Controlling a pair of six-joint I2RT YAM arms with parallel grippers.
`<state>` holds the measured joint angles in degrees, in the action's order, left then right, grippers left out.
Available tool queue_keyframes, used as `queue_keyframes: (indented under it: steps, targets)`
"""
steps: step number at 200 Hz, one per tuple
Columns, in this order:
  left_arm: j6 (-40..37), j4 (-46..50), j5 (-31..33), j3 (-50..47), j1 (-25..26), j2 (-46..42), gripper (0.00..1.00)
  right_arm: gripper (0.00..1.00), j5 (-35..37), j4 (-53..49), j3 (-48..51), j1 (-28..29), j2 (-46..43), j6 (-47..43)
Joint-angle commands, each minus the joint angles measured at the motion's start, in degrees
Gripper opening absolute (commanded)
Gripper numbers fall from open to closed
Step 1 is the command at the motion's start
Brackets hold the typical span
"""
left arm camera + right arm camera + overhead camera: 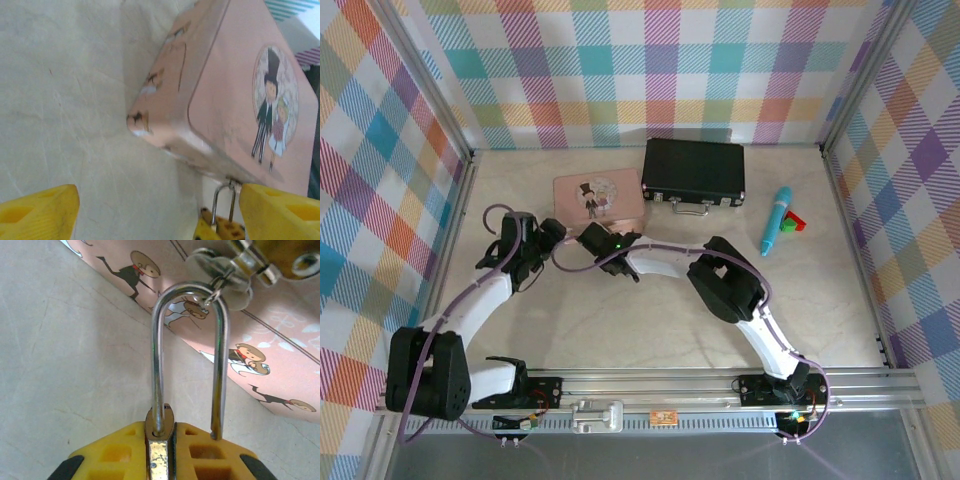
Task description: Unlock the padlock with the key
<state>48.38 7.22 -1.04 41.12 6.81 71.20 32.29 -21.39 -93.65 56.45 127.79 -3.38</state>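
While the left gripper (159, 212) stands wide and empty above the pale marbled surface (60, 100), beside the pink rectangular tin printed with cartoon figures (225, 75), the small brass-yellow padlock with a silvery shackle (156, 365) lies at that tin's near edge, shackle bow at the brass clasp (272, 257). The right gripper (165, 447) is clamped on the lock's body. Step in hand, apparently: steadying the lock. Its long axis runs body to bow, pointing toward the tin. Next: drawing the open lock off the clasp.

Padlock (159, 455) of dull brass with glossy metal shackle (156, 365), satin pink tin (290, 355), matt plastic fingers (90, 462)
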Motion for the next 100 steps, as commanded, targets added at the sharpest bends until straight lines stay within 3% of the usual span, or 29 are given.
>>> queue_keyframes:
  steps: [1, 38, 100]
  targets:
    - [-1.2, -0.6, -0.1, 5.9, -2.0, 1.5, 0.83, 0.02, -4.5, 4.9, 5.6, -0.1, -4.1, -7.5]
    - [-1.3, -8.3, 2.0, 6.0, -2.7, 4.0, 0.83, 0.00, -8.3, 10.5, 8.3, -1.0, -5.1, -18.4]
    - [-6.7, -15.7, -6.9, 10.6, -2.9, 17.4, 0.78, 0.00, -17.8, 20.1, 10.0, -3.8, -5.3, -30.5]
